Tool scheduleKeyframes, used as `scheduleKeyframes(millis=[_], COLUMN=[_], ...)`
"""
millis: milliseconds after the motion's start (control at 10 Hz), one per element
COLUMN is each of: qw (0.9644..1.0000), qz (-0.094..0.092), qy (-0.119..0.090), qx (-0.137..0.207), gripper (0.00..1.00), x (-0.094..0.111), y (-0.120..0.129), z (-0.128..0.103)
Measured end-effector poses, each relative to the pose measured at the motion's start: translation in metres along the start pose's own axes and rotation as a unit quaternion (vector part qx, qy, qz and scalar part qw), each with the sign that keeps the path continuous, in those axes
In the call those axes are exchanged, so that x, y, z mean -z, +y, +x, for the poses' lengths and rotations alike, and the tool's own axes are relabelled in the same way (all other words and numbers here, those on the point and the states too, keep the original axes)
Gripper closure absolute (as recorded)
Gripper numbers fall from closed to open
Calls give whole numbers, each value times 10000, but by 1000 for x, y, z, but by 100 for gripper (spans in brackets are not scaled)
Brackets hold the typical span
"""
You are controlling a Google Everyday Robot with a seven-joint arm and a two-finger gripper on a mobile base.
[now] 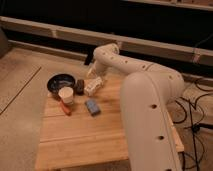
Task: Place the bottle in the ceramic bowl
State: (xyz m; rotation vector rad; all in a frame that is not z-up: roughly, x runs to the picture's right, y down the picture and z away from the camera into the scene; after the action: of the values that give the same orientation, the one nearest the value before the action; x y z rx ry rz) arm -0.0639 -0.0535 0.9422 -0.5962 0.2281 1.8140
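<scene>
The whitish bottle (94, 85) lies on its side on the wooden table (100, 135), just right of the dark round ceramic bowl (60, 82) at the table's far left corner. My gripper (91, 72) hangs at the end of the white arm, just above the bottle's far end. It looks open and holds nothing. The bowl's inside looks empty.
A white cup (66, 94) stands right in front of the bowl. A small dark object (80, 86) sits between bowl and bottle. A blue block (92, 107) lies in front of the bottle, and an orange thing (65, 107) by the cup. My white body (150, 115) fills the right.
</scene>
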Motion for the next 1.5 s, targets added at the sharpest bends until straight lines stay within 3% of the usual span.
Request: scheduleKeyframes(millis=[200,500,700,1100,1500], qw=[9992,9990,9993,9972,9979], qz=[69,80,59,-205,-253], qy=[379,431,325,-63,-83], qx=[61,68,183,712,582], gripper=[35,35,35,35,35], x=[-25,-28,-25,-17,-26], y=[-3,-4,-1,23,13], z=[16,17,16,13,8])
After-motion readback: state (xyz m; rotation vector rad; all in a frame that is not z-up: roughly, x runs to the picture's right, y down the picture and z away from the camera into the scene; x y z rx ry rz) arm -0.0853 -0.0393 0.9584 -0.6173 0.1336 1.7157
